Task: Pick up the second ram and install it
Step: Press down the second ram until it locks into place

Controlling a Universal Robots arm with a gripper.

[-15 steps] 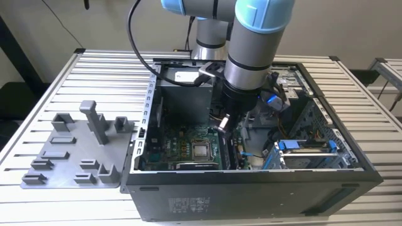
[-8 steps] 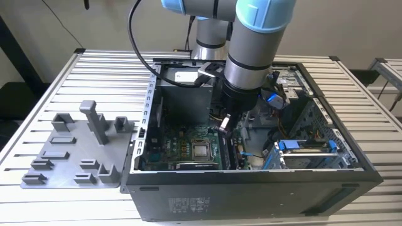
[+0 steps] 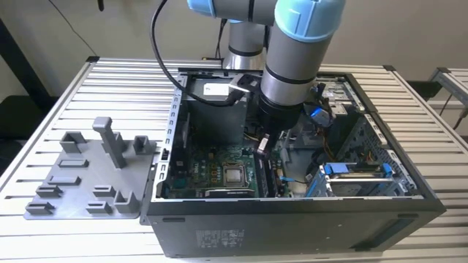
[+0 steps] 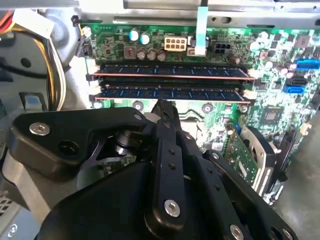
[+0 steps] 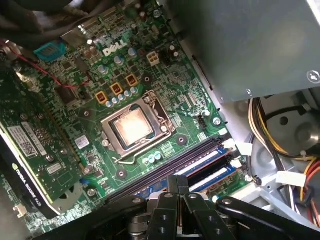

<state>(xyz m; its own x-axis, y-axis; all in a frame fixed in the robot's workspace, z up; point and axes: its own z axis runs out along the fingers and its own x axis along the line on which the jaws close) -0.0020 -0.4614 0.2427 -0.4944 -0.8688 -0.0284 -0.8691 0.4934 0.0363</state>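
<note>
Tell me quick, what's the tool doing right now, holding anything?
Tool: fingers together, nothing visible between them; it sits over the two RAM sticks already seated in the motherboard slots.

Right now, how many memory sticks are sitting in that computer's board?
2. In the second wrist view, one RAM stick lies in the slot nearer the board's edge connectors, and the second RAM stick lies beside it, just past the gripper. Others may be hidden.

Robotics lab or test workshop. Slatted aluminium table (image 3: pixel 87 98) carries an opened desktop computer case (image 3: pixel 292 219), motherboard (image 5: pixel 125 100) exposed. Grey printed fixture tray (image 3: pixel 80 181) beside it. Industrial robot arm (image 3: pixel 292 55) mounted at the table's far side, plain wall behind.
</note>
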